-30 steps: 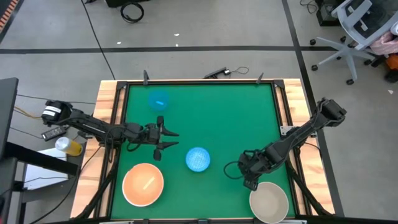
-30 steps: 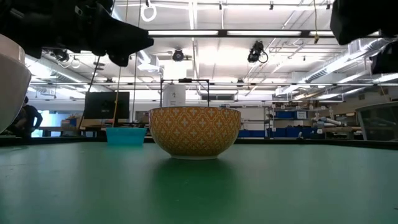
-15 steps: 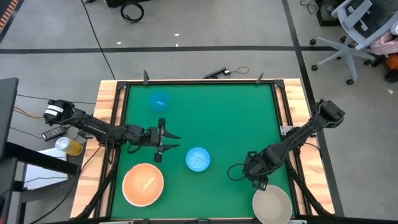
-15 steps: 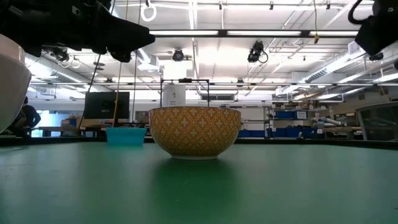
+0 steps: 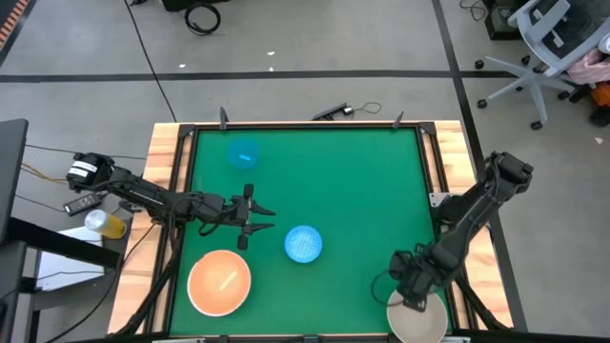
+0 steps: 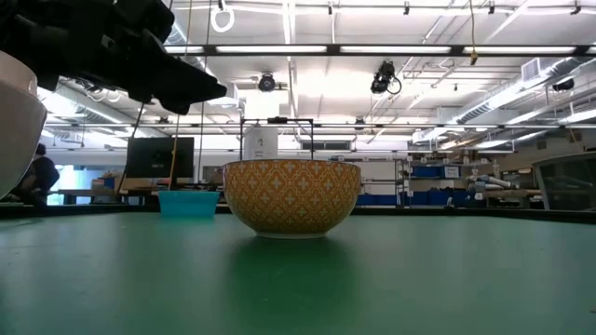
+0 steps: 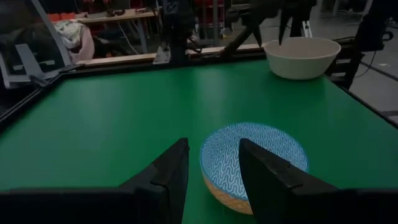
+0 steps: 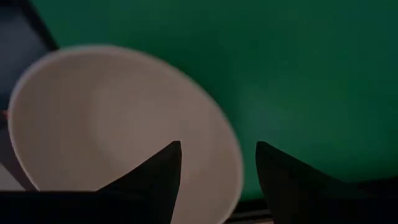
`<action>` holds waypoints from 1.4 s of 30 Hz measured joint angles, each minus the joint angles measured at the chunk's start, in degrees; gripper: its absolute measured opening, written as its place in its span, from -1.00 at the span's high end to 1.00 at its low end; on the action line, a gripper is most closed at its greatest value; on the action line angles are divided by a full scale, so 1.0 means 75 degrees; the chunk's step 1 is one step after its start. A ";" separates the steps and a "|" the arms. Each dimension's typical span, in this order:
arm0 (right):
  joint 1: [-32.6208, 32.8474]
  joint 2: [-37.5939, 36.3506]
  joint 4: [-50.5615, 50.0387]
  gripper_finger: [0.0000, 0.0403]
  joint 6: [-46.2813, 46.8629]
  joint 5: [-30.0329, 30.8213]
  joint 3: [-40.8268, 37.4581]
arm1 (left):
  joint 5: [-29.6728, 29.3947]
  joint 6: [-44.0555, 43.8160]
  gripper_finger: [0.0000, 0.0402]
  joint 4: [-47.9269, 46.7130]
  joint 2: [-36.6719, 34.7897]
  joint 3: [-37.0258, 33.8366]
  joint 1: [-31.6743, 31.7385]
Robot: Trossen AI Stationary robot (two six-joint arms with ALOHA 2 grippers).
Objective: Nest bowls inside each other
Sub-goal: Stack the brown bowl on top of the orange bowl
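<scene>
A blue patterned bowl [image 5: 303, 244] with a yellow outside [image 6: 291, 197] stands at the table's middle. My left gripper [image 5: 269, 216] is open just left of it, pointing at it. In the left wrist view the bowl's near rim [image 7: 208, 163] shows between the fingers, apart from them. A cream bowl [image 5: 417, 322] sits at the near right corner. My right gripper [image 8: 217, 146] hangs open above it, pointing down, with the bowl's rim [image 8: 231, 158] below the gap. A peach-orange bowl [image 5: 219, 282] rests near left and a small teal bowl [image 5: 243, 152] far left.
A raised black frame [image 5: 170, 191] borders the green table. Open green surface lies between the patterned bowl and the cream bowl. In the low view a pale bowl wall [image 6: 14, 121] fills the left edge, and the room behind holds shelves and a person [image 6: 39, 177].
My right gripper has swung toward the table's near edge, from beside the cream bowl to over it, and has left the low view. My left gripper has tipped slightly downward and otherwise stayed in place. Only the cream bowl has moved, slightly right and toward the near edge.
</scene>
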 joint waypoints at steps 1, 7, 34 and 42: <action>0.0098 0.0093 0.0068 -0.05 -0.0033 0.0002 0.0000 | -0.0003 0.0001 0.29 0.0011 0.0000 0.0000 0.0000; 0.0278 0.0807 -0.0034 -0.05 -0.0496 0.0087 0.0000 | -0.0192 0.0171 0.29 0.0028 0.0000 0.0000 0.0006; -0.2052 0.0340 0.2696 0.92 -0.4417 0.4286 -0.0006 | -0.2145 -0.0966 0.29 0.0369 -0.0002 -0.0003 0.0017; -0.2515 0.0287 0.4027 0.91 -0.5407 0.8581 -0.0006 | -0.2493 -0.1306 0.24 0.0578 -0.0003 -0.0006 0.0179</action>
